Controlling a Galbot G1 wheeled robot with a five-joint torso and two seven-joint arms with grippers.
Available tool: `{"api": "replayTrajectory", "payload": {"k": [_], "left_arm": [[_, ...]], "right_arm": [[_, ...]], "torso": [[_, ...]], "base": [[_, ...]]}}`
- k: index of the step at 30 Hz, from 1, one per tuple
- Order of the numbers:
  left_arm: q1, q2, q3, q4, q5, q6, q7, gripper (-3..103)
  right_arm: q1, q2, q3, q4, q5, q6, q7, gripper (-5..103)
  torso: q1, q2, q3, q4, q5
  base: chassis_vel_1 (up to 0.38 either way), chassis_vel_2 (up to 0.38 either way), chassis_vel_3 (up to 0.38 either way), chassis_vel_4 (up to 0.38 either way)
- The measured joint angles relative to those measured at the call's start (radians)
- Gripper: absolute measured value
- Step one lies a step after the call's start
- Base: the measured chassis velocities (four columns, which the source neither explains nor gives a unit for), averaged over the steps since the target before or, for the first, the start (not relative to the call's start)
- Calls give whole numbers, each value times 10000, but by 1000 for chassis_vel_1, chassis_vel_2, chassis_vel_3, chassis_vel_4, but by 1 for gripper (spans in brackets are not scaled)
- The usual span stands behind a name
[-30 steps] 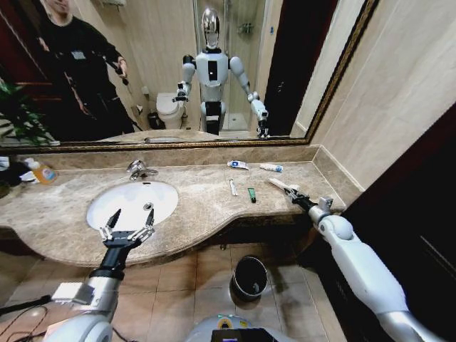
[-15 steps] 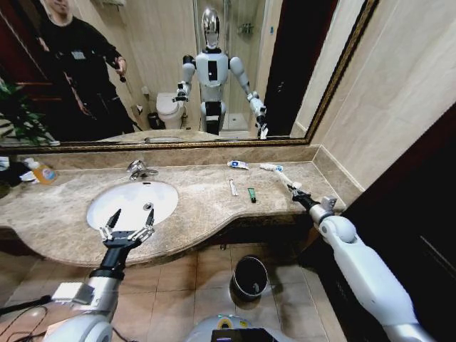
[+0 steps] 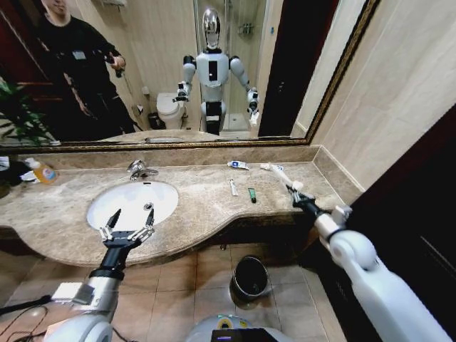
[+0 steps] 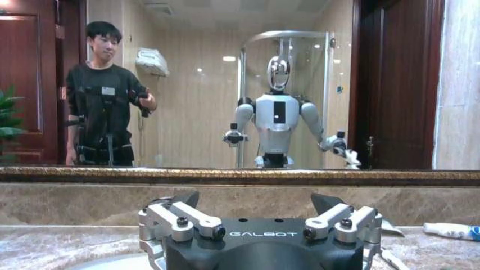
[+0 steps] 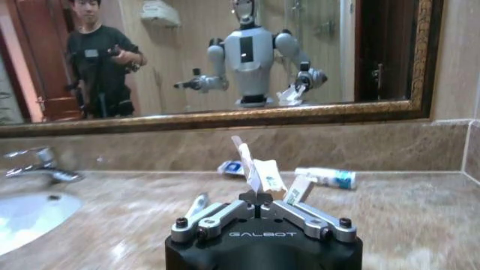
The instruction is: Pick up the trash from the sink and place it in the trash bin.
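Two grippers up in the head view: left gripper [image 3: 129,222] spread wide and empty over the sink's [image 3: 107,214] front rim; right gripper [image 3: 298,200] clamped on the white wrapper [image 3: 279,176], lifted above the countertop's [image 3: 206,203] right end. Thin white stick [image 3: 233,187] and green-black tube [image 3: 251,194] flat mid-counter, trash bin [image 3: 250,277] down on the floor. Left wrist view: fingers [image 4: 180,216] splayed apart. Right wrist view: wrapper pinched upright, white-and-blue tube [image 5: 325,177] behind, by the backsplash.

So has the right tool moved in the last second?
Yes. The right tool, shut on the white wrapper, has lifted it off the countertop, tilting it toward the mirror; the green-black tube stayed put.
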Motion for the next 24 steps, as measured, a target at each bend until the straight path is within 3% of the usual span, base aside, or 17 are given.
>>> {"api": "replayTrajectory", "payload": {"k": [6,9,11,17,22,24], "left_arm": [[-1,0,0,0,0,0,0,100],[-1,0,0,0,1,0,0,100],[0,0,0,0,0,0,0,100],[0,1,0,0,1,0,0,100],[-1,1,-1,0,1,0,0,100],[-1,0,0,1,0,0,0,100]], "right_arm": [[-2426,948,589,1278,-1060,323,-747,0],[-3733,1910,499,1388,-2452,953,-1987,0],[-3992,2235,326,1098,-2974,1239,-2307,0],[-3929,3227,-367,-1174,-4807,1966,-3030,0],[-3225,3593,-706,-2827,-5750,2118,-3037,0],[-2534,3771,-991,-4283,-6269,2432,-2713,0]], "torso": [[-1,0,-1,0,-1],[0,0,0,-1,-3],[-1,0,0,-1,-5],[0,-1,1,-2,3],[0,-2,1,0,1],[0,-3,2,0,1]], "base": [[0,0,0,0],[0,0,0,0],[0,0,0,0],[0,0,0,0],[0,0,0,0],[0,0,0,0]]}}
